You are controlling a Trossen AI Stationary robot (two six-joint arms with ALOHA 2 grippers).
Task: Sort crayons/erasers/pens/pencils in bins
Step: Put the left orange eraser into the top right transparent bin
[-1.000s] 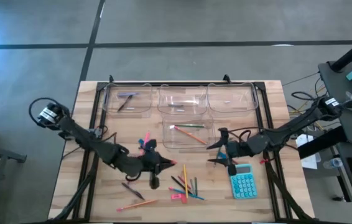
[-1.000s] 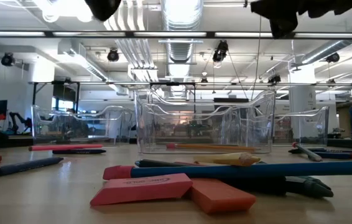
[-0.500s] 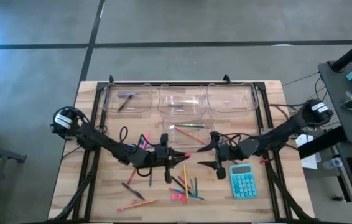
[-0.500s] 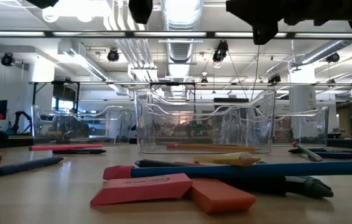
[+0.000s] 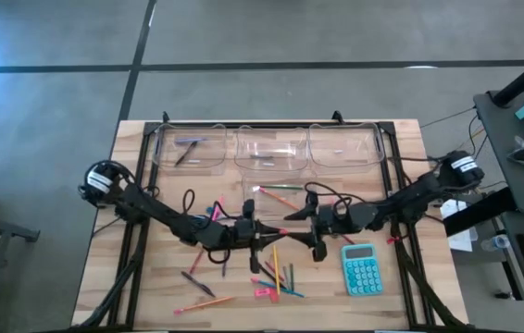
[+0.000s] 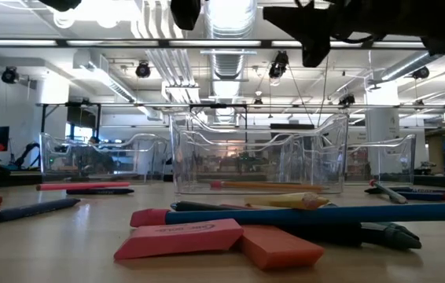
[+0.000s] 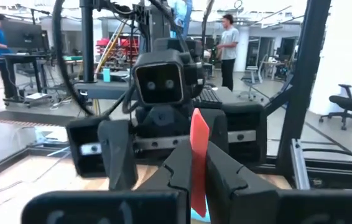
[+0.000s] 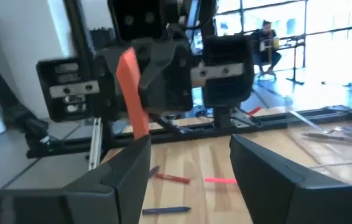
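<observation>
Over the middle of the table, in front of the near bin (image 5: 280, 199), my two grippers face each other. My left gripper (image 5: 264, 235) (image 7: 198, 149) is shut on a red eraser (image 7: 198, 140), which also shows in the right wrist view as a red stick (image 8: 131, 93). My right gripper (image 5: 301, 231) (image 8: 191, 162) stands open a short way from the eraser, touching nothing. Loose pencils, pens and crayons (image 5: 276, 273) lie on the wood below them. Three more bins (image 5: 271, 148) line the far edge. My left gripper pinches the red eraser's lower part (image 7: 196, 180) between its two fingers. The fingers lie level, pointing toward the table's right, across the stick. The eraser stands nearly upright, its upper end (image 7: 197, 118) above the fingers, lifted clear of the table.
A teal calculator (image 5: 362, 268) lies near the right front. Pink erasers (image 6: 179, 238) and a blue stick (image 6: 317, 214) lie close to the low camera. The far left bin (image 5: 188, 148) holds dark pens; the near bin holds pencils (image 5: 280, 190).
Both grippers have come toward each other over the table's middle, the left with the eraser going right, the right going left, and both have tipped up from slanting down to about level. The right gripper stays open and the left stays shut on the eraser.
</observation>
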